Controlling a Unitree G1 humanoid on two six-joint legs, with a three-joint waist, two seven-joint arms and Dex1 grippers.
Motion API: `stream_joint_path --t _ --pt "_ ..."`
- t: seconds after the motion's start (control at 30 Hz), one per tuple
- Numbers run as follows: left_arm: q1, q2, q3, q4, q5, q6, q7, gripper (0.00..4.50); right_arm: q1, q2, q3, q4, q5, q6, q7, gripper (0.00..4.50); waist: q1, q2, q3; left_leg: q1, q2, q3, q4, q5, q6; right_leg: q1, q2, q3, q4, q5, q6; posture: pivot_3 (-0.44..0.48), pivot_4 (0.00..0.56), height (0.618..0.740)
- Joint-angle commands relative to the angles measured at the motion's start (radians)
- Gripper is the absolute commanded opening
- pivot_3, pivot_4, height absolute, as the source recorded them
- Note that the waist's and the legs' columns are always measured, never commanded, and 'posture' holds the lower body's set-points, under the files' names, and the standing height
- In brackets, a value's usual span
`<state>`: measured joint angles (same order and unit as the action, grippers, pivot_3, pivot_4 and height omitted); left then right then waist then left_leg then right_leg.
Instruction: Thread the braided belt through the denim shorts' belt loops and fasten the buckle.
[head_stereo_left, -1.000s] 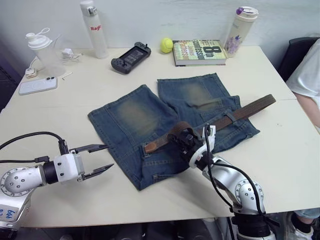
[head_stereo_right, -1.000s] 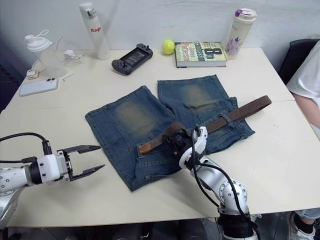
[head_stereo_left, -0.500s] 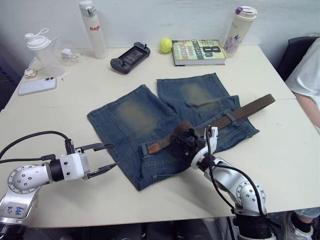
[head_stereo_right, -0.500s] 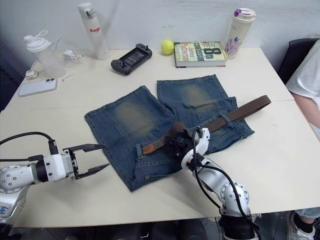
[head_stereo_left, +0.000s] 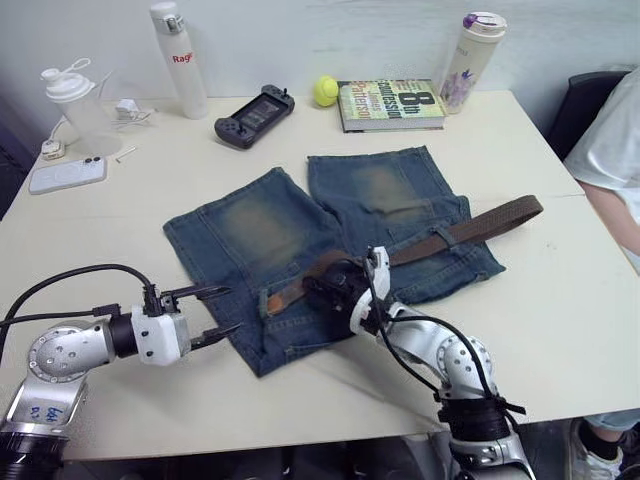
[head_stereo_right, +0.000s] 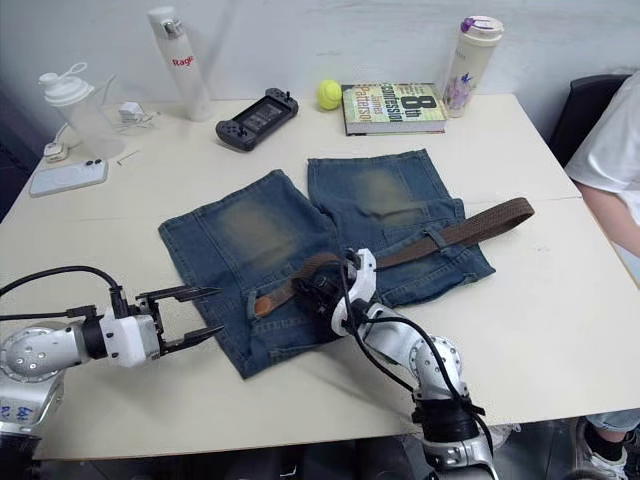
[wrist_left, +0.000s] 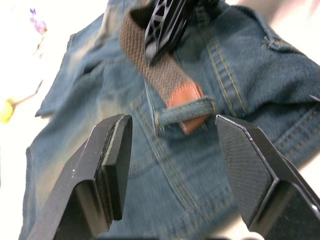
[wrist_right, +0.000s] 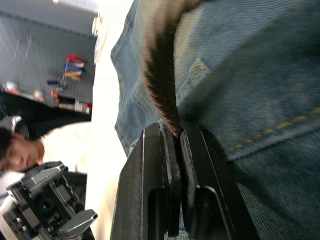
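1. Left gripper (head_stereo_left: 212, 313) nearest, jaws spread wide, hovering just beside the waistband edge of the denim shorts (head_stereo_left: 300, 225).
2. Right gripper (head_stereo_left: 330, 285) over the waistband, jaws pinching the braided belt (head_stereo_left: 470, 222).
3. Leather belt tip (wrist_left: 185, 100) tucked under one belt loop (wrist_left: 185, 112), poking out past it.
4. Shorts flat on the counter (head_stereo_left: 560, 310), belt running across the waistband, far end lying off the denim.
5. Farther back: book (head_stereo_left: 390, 104), tennis ball (head_stereo_left: 326, 90), game controller (head_stereo_left: 253, 102), bottles.
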<state>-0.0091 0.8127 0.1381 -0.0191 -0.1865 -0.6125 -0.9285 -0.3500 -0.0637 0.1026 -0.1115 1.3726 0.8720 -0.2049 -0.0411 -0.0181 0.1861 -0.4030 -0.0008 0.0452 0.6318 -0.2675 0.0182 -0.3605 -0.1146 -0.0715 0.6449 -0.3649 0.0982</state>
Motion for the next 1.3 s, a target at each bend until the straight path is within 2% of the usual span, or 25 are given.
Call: stream_joint_path --t 0.03,0.2,0.33,0.43,0.53,0.8,1.07,1.3 --pt "-0.009 0.000 -0.003 0.036 0.013 -0.062 -0.001 2.95 -0.038 0.058 0.034 0.049 -0.091 -0.014 0.097 0.00 -0.006 0.000 0.000 0.000 0.000 0.000 0.000 0.000 0.000 0.000 0.000 0.000 0.000 0.000 0.000 0.000 0.150 0.740" --pt "-0.002 0.003 -0.002 0.050 0.004 -0.081 -0.004 2.95 -0.069 0.101 0.035 0.065 -0.228 -0.072 0.210 0.00 -0.014 0.000 0.000 0.000 0.001 0.000 -0.001 0.000 -0.001 -0.002 0.000 -0.001 0.001 0.000 0.000 0.000 0.150 0.740" --pt "0.000 0.014 0.011 0.089 0.032 -0.135 0.003 2.95 -0.057 0.125 0.047 0.082 -0.218 0.028 0.229 0.00 -0.015 0.000 0.000 0.000 0.000 0.000 -0.001 0.000 -0.001 -0.001 0.000 -0.001 0.001 0.000 0.000 0.000 0.150 0.740" --pt "-0.023 0.022 0.014 0.167 0.089 -0.232 0.021 2.95 -0.069 0.135 0.048 0.116 -0.232 0.092 0.238 0.00 -0.017 0.000 0.000 0.000 0.001 0.000 -0.001 0.000 -0.001 -0.001 0.000 -0.002 0.001 0.000 0.000 0.000 0.150 0.740" --pt "-0.059 0.034 0.007 0.289 0.190 -0.436 0.056 2.95 -0.091 0.145 0.058 0.130 -0.268 0.115 0.264 0.00 -0.018 0.000 0.000 0.001 0.001 0.001 -0.002 0.000 -0.001 -0.002 0.000 -0.004 0.001 0.000 0.000 0.000 0.150 0.740" --pt "-0.059 0.049 0.019 0.479 0.258 -0.702 0.179 2.95 -0.103 0.171 0.025 0.141 -0.333 0.148 0.292 0.00 -0.021 -0.001 -0.001 0.001 0.004 0.005 -0.002 -0.001 -0.003 -0.005 0.000 -0.006 0.004 0.000 0.000 0.000 0.150 0.740" --pt "-0.051 0.048 0.028 0.512 0.352 -0.766 0.287 2.95 -0.109 0.191 -0.001 0.144 -0.365 0.174 0.303 0.00 -0.021 -0.003 -0.002 0.000 0.005 0.009 -0.002 -0.001 -0.003 -0.011 -0.002 -0.006 0.011 0.000 0.000 0.000 0.150 0.740" --pt "-0.060 0.005 0.023 0.500 0.434 -0.710 0.393 2.95 -0.114 0.209 -0.023 0.143 -0.391 0.191 0.314 0.00 -0.021 -0.004 -0.002 0.000 0.006 0.014 -0.002 -0.002 -0.003 -0.014 -0.002 -0.006 0.012 0.000 0.000 0.000 0.150 0.740"
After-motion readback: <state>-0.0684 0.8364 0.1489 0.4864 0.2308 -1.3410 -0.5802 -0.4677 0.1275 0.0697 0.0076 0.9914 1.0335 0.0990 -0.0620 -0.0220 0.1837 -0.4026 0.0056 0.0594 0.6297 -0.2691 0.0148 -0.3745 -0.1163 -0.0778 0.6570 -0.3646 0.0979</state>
